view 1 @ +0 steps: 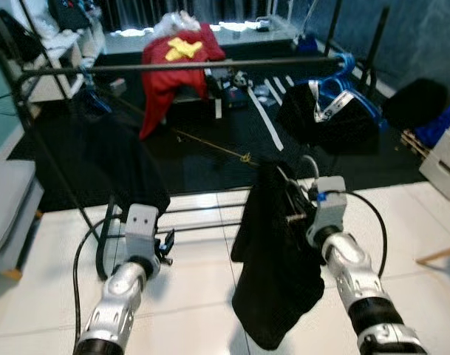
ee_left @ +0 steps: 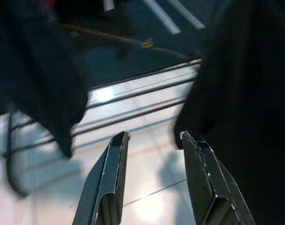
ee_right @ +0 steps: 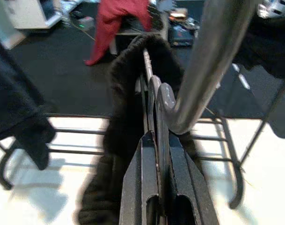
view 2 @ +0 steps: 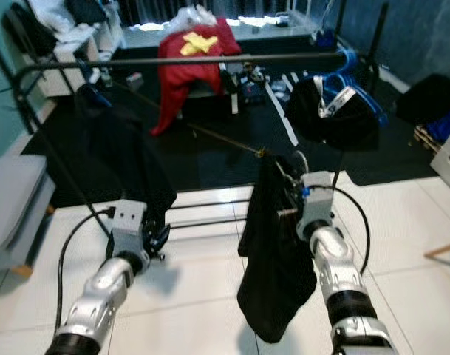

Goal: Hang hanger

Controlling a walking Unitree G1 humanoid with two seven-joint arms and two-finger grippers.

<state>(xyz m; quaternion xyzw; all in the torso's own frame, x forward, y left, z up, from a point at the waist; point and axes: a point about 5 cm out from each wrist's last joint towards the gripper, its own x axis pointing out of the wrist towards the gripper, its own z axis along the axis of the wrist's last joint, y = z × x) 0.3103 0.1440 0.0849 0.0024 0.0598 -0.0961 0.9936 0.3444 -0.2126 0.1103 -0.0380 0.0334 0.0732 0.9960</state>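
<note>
My right gripper (view 1: pixel 297 215) is shut on a hanger (ee_right: pixel 154 93) that carries a black garment (view 1: pixel 273 259) hanging down over the white floor. The hanger's grey metal hook (ee_right: pixel 208 61) curves up just past the fingers and hangs free below the rack's black top rail (view 1: pixel 210 66). Low on the left, my left gripper (view 1: pixel 165 248) is open and holds nothing; its two fingers (ee_left: pixel 109 178) point at the rack's lower bars. Another black garment (view 1: pixel 114 148) hangs from the rail's left part.
Blue hangers with a dark garment (view 1: pixel 335 103) hang at the rail's right end. A red garment (view 1: pixel 180 66) lies draped over a low seat behind the rack on the black carpet. The rack's lower bars (view 1: pixel 202 214) cross the floor ahead. A grey seat (view 1: pixel 7 200) stands at the left.
</note>
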